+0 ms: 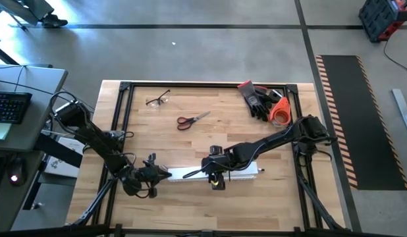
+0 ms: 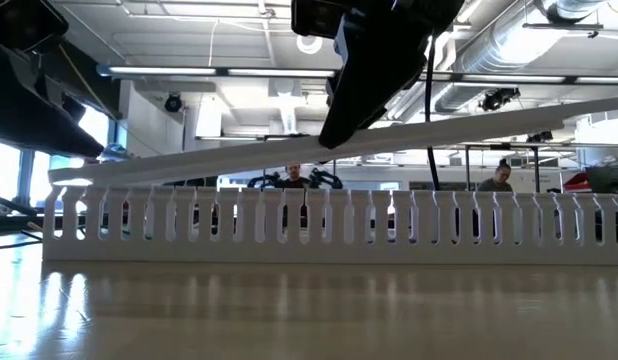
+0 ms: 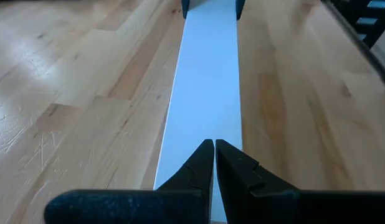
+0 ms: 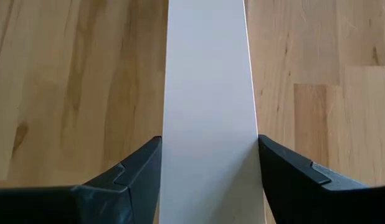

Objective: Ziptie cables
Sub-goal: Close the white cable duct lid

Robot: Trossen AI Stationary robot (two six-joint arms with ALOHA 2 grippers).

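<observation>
Seemingly hidden cables, right gripper point(image 4: 208, 174) fingers clasping white cover strip point(image 4: 208, 93) edges, left gripper point(image 3: 215, 163) fingers shut, empty.

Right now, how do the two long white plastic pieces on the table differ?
The slotted duct rests flat on the table, while the cover strip is lifted and tilted above it. The duct has comb-like slotted walls; the cover strip is smooth and flat. The right gripper clamps the strip's edges; nothing holds the duct. Both are white and long.
</observation>
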